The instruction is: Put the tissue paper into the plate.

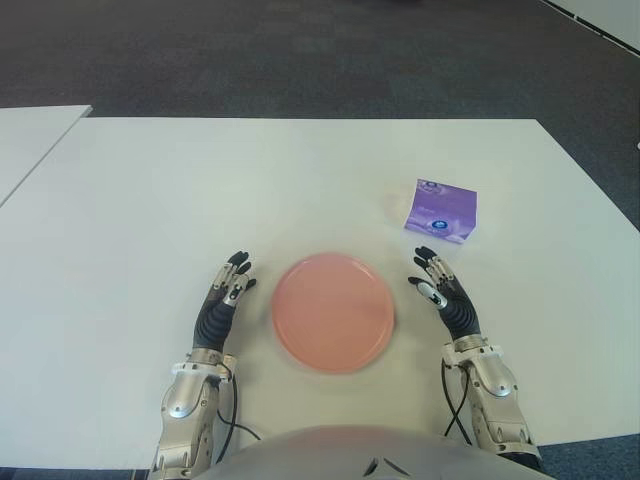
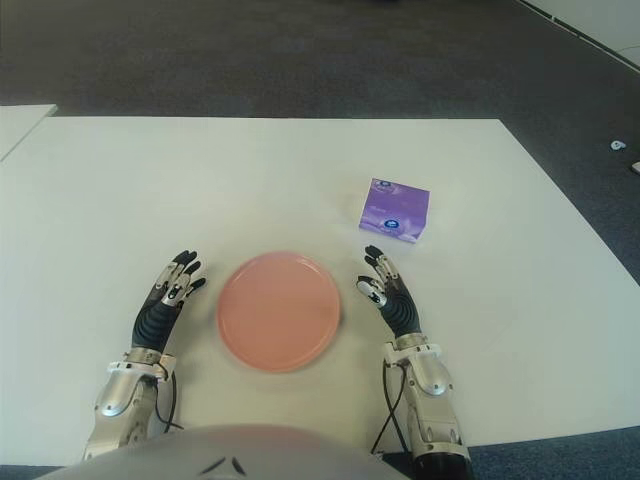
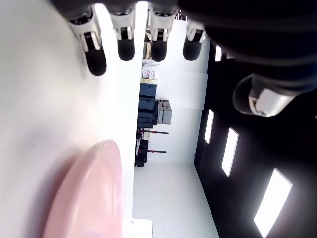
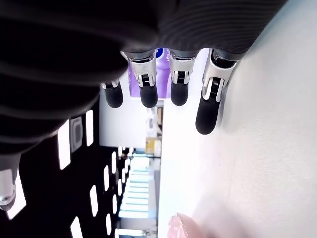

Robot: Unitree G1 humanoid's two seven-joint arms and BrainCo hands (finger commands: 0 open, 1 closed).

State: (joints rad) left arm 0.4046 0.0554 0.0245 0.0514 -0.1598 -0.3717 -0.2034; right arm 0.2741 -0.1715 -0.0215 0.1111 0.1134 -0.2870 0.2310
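Observation:
A purple tissue pack (image 1: pixel 441 210) lies on the white table (image 1: pixel 250 190), to the right of centre. A round pink plate (image 1: pixel 333 311) sits near the table's front edge with nothing in it. My right hand (image 1: pixel 436 279) shows just right of the plate and just in front of the pack, its fingers straight and holding nothing. In the right wrist view the purple pack (image 4: pixel 161 74) appears beyond the fingertips (image 4: pixel 148 96), apart from them. My left hand (image 1: pixel 230 281) shows left of the plate, fingers extended and bare. The plate's rim (image 3: pixel 94 193) appears in the left wrist view.
A second white table (image 1: pixel 30 135) stands at the far left with a narrow gap between. Dark carpet (image 1: pixel 300 60) lies beyond the far edge. The table's right edge (image 1: pixel 590 210) runs near the pack.

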